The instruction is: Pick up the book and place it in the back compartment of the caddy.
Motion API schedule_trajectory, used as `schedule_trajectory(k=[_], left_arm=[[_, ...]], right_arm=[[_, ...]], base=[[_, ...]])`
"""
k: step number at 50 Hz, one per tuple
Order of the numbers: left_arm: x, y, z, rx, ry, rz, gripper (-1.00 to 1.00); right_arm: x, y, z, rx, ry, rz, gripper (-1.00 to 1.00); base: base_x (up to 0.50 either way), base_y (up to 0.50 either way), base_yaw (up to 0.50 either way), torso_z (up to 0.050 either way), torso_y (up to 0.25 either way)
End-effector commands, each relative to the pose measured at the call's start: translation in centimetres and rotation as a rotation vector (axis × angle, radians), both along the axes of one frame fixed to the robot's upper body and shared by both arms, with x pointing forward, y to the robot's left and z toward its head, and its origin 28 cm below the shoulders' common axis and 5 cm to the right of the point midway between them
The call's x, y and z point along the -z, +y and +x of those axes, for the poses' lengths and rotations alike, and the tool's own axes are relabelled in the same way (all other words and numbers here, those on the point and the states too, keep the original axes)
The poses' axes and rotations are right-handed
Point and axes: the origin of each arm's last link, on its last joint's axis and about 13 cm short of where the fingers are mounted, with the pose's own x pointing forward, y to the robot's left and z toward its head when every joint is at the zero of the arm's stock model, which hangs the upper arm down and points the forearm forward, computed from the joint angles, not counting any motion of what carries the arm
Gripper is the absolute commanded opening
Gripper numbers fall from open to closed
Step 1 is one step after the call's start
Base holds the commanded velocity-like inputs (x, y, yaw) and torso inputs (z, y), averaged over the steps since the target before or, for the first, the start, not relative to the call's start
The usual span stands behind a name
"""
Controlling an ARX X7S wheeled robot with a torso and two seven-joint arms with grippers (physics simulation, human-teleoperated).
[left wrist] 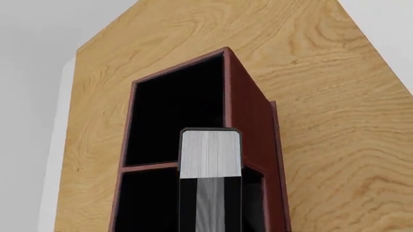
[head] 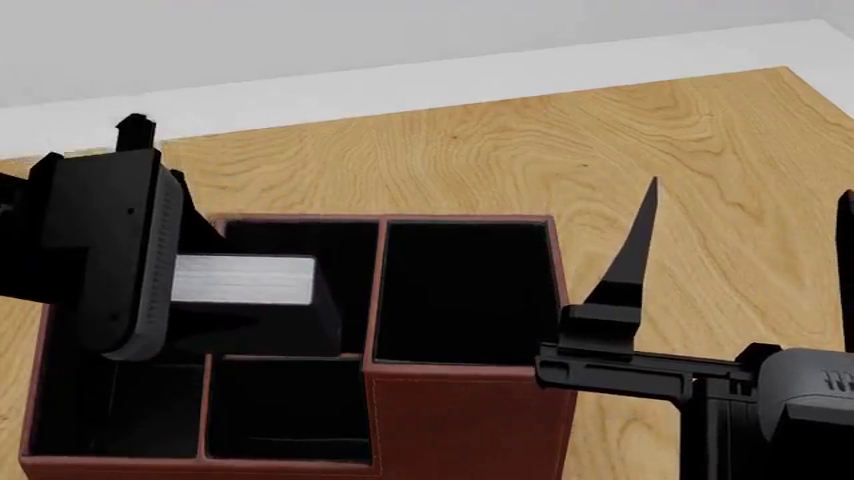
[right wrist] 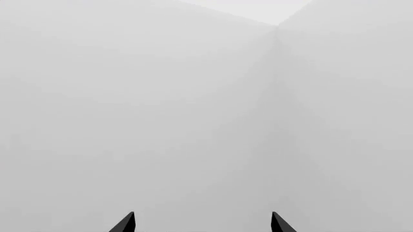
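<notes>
The left gripper (head: 200, 290) is holding the book (head: 247, 280) between its fingers, suspended over the caddy (head: 454, 420) above its cell walls. The right gripper (head: 747, 240) is standing beside the caddy over the surface (head: 534, 150), fingers (head: 638, 245) spread wide and gripping nothing.

The robot's left gripper (head: 127, 265) was matte black, a broad flat block with rounded corners. The right gripper (head: 747, 290) was black too, with thin fingers (head: 638, 250) tapering to sharp points above a boxy base, beside a rounded dark grey wrist housing (head: 807, 395) bearing faint pale lettering.
</notes>
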Motion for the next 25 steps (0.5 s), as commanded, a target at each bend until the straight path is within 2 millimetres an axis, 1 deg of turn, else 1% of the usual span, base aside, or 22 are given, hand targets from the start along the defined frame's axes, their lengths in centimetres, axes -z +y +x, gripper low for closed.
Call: schedule_trajectory(k=[1, 11, 17, 25], left_arm=[[-0.4, -0.2, -0.5, -0.005, -0.008, -0.03, -1.0], [0.1, -0.5, -0.7, -0.001, 0.01, -0.031, -1.0], [0.8, -0.5, -0.5, -0.008, 0.019, -0.036, -1.0], [1.3, -0.6, -0.3, -0.014, 0.025, -0.045, -1.0]], right_arm=[[-0.3, 0.2, -0.1, -0.002, 0.001, 0.003, 1.0], [-0.2, 0.0, -0.1, -0.001, -0.001, 0.006, 1.0], [-0.4, 0.1, -0.3, -0.002, -0.004, 0.007, 1.0], [-0.1, -0.1, -0.1, -0.002, -0.005, 0.007, 1.0]], base=[[0.0, 0.0, 0.0, 0.0, 0.0], [0.0, 0.0, 0.0, 0.001, 0.001], [0.0, 0.0, 0.0, 0.0, 0.002], [0.0, 0.0, 0.0, 0.0, 0.0]])
